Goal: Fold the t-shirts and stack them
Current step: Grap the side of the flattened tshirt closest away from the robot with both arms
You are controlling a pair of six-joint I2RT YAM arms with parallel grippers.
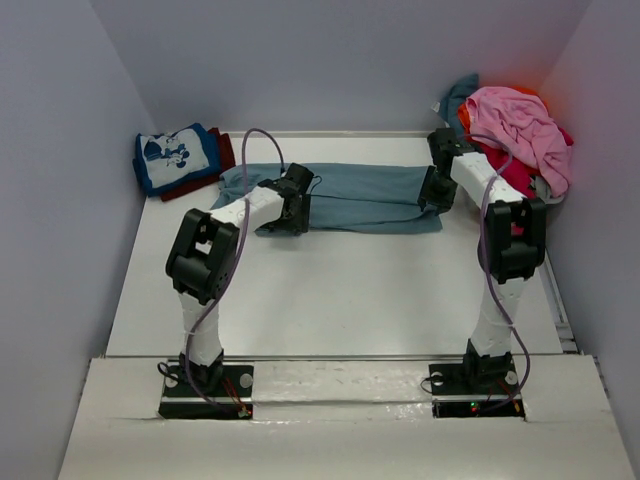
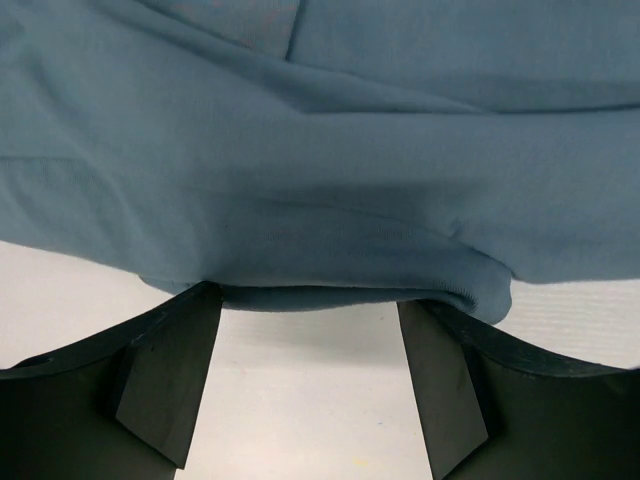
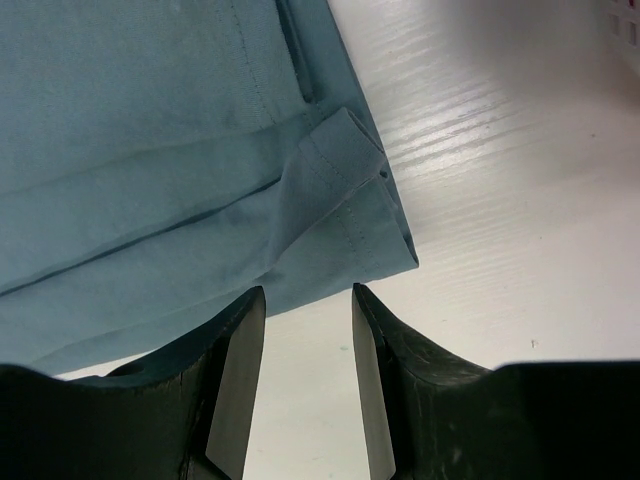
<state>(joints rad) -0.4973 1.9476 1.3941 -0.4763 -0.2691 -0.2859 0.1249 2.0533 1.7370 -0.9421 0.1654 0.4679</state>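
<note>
A slate-blue t-shirt (image 1: 370, 195) lies flat in a long band across the far middle of the table. My left gripper (image 1: 285, 222) is at the near left edge of the slate-blue t-shirt (image 2: 320, 150). In its wrist view the left gripper (image 2: 308, 300) is open, its fingertips touching the rolled hem with bare table between them. My right gripper (image 1: 435, 200) is at the right end of the slate-blue t-shirt (image 3: 150, 150). The right gripper (image 3: 307, 292) is open just short of the stitched corner, holding nothing.
At the back left a folded blue tee with white cartoon print (image 1: 178, 155) lies on a dark red one (image 1: 224, 150). A loose pile at the back right holds pink (image 1: 515, 125), red (image 1: 515, 175), orange (image 1: 465, 118) and teal (image 1: 458, 95) tees. Walls close in on three sides.
</note>
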